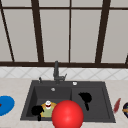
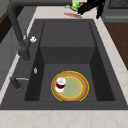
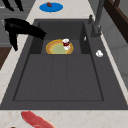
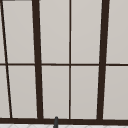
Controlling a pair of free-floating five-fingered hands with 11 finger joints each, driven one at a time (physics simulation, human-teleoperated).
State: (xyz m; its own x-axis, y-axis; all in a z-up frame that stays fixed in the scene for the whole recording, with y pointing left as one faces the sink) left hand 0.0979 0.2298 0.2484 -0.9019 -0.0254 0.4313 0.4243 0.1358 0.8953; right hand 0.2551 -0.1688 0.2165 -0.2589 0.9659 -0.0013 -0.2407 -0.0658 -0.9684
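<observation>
— Plate (image 1: 47,111) first: it's yellow-rimmed with a green middle, flat on the floor of the sink's basin, and a small white-and-dark-red cup (image 1: 48,104) sits on its far edge.

— And the hands?

— The left hand (image 1: 37,110) is held up in front of the sink, clear of the plate. I can't tell whether its fingers are apart or together. The right hand (image 1: 85,98) floats over the drainboard, well away from the plate, fingers pointing toward the back of the sink.

— Do the sides add anything?

— From the left side the plate (image 2: 70,86) lies fully open, with the cup (image 2: 60,84) on its faucet side; the front has a red ball (image 1: 67,114) covering its right part. From the right side a hand (image 3: 22,28) is held up in front of the sink, clear of the plate (image 3: 59,47).

— What else is about?

— A dark sink (image 1: 105,100), its faucet (image 1: 56,72) at the back, a blue dish (image 1: 5,105) on the counter (image 1: 13,86) to the left, and a red strip (image 1: 116,105) on the right.
</observation>
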